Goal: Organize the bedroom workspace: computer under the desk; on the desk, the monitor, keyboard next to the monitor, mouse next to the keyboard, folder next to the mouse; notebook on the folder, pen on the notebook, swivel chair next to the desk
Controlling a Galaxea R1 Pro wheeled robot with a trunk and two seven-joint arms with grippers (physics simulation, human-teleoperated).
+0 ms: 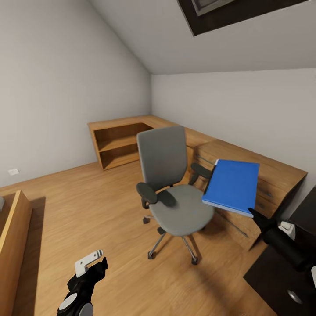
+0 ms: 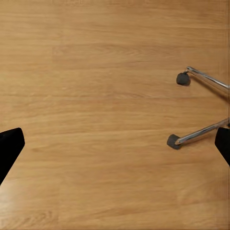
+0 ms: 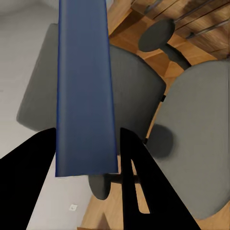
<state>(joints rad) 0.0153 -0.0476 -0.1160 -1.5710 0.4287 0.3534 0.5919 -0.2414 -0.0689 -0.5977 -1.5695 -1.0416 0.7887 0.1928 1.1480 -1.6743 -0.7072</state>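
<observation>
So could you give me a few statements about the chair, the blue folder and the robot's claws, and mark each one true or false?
1. The right claw is holding the blue folder. True.
2. The folder is lying on the seat of the chair. False: it is held in the air beside the chair, clear of the seat.
3. The left claw is gripping a chair leg. False: it is open and empty above the wooden floor.
4. The seat has nothing on it. True.
5. The chair has tipped over. False: it stands upright on its wheels.
</observation>
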